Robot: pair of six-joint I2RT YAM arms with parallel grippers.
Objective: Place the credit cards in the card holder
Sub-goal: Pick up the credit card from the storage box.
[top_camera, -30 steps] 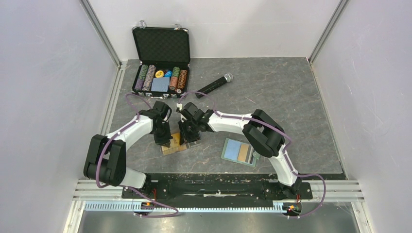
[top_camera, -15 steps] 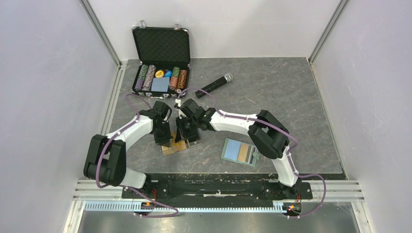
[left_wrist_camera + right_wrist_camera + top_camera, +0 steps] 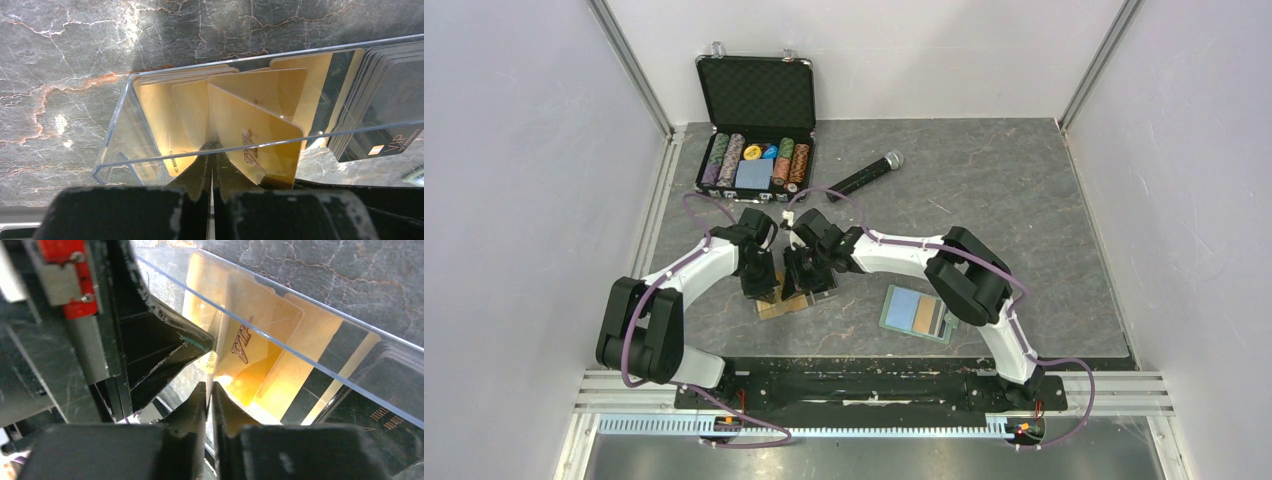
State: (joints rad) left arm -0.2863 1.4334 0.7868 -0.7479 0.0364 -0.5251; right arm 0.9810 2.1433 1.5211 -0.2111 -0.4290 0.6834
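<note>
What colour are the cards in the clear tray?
Mostly gold cards, plus black ones; clearest in the left wrist view.

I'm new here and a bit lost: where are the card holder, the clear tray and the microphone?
card holder (image 3: 905,303): top view, on its light blue inside.
clear tray (image 3: 119,140): left wrist view, on its bare left end.
microphone (image 3: 859,178): top view, on its black handle.

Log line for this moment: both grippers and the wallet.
left gripper: shut at clear tray wall | right gripper: nearly closed at gold card edge, grip unclear | wallet: open, right of tray
</note>
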